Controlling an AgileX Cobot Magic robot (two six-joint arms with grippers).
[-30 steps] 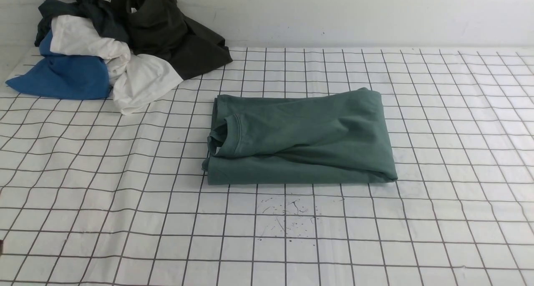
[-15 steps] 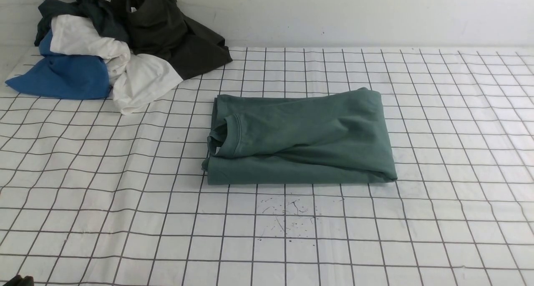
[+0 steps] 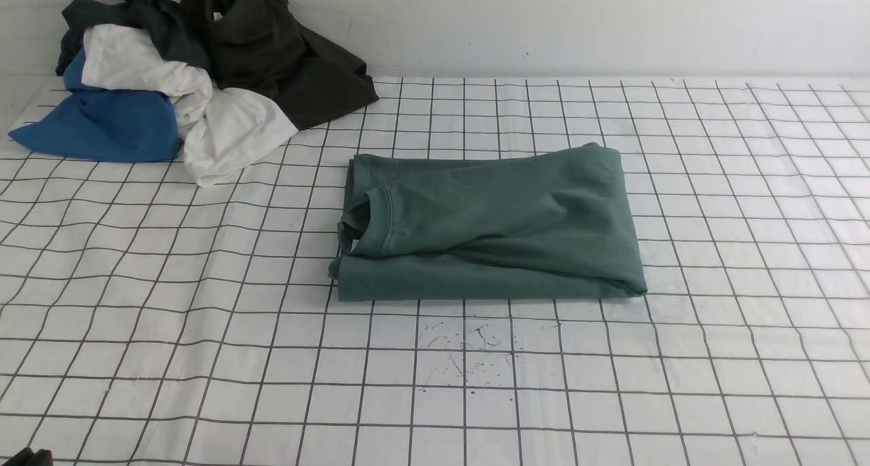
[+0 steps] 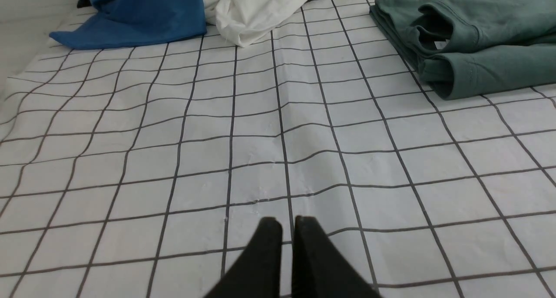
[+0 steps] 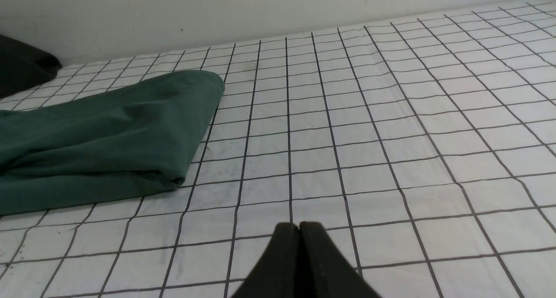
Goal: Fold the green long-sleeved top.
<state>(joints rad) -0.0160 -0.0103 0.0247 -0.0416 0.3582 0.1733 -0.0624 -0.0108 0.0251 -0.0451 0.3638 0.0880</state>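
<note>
A: Quick one. The top (image 3: 486,225) is mid-cloth (image 3: 204,357), folded into a neat rectangle, collar (image 3: 380,214) at the left end. Looks done to me.

B: Agreed, sleeves are tucked inside, none sticking out. Edges a bit puffy on the right end, but it's a compact block. Grippers?

A: Left gripper (image 4: 287,222) is over bare cloth, near side, well apart from the top. Fingers almost together, a thin slit between them, nothing held. Front view only catches a dark sliver of it at the bottom-left corner.

B: Right gripper (image 5: 299,225)?

A: Fingers pressed together, empty. Also over bare cloth, clear of the top's right end. Not seen in the front view at all.

B: So both are parked back toward the robot. Makes sense if the fold is finished: out of the way, no cloth snagged.

A: That's my read. Pile (image 3: 170,72) at the far-left corner: blue, white and dark garments, heaped, well apart from the top. Probably the waiting stack, kept off the work area.

B: Some ink specks (image 3: 472,350) on the cloth just in front of the top. Irrelevant.

A: Label it finished, arms at rest.
</note>
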